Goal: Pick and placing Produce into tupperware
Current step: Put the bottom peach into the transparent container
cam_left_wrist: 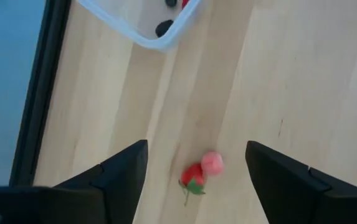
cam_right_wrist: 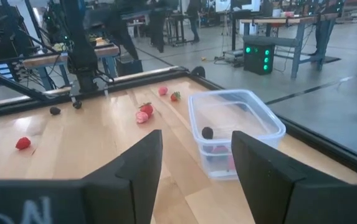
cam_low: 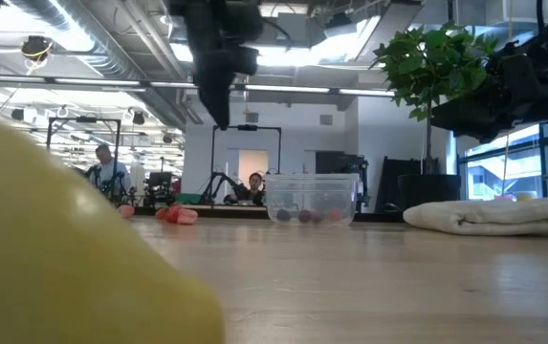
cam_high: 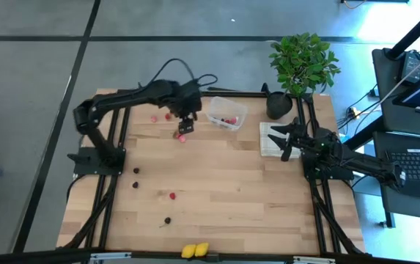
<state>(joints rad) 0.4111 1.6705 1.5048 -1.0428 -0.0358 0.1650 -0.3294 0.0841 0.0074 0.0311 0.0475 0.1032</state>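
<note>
The clear tupperware (cam_high: 226, 112) stands at the far middle of the table with a few pieces of produce inside. My left gripper (cam_left_wrist: 197, 149) hangs open, pointing steeply down, just left of the tupperware. Its fingers are well above a red strawberry (cam_left_wrist: 192, 176) and a pink berry (cam_left_wrist: 212, 162), which lie together on the wood (cam_high: 182, 136), and touch neither. More produce lies loose: two berries (cam_high: 160, 117) at the far left, dark and red ones (cam_high: 135, 177) toward the near left, and two yellow lemons (cam_high: 195, 250) at the near edge. My right gripper (cam_right_wrist: 197, 140) waits open at the right.
A beige folded cloth (cam_high: 272, 139) lies under my right gripper. A black pot (cam_high: 279, 105) with a green plant (cam_high: 303, 62) stands at the far right. Black frame rails (cam_high: 114, 183) run along the table's sides. One lemon (cam_low: 63, 248) fills the low view's near left.
</note>
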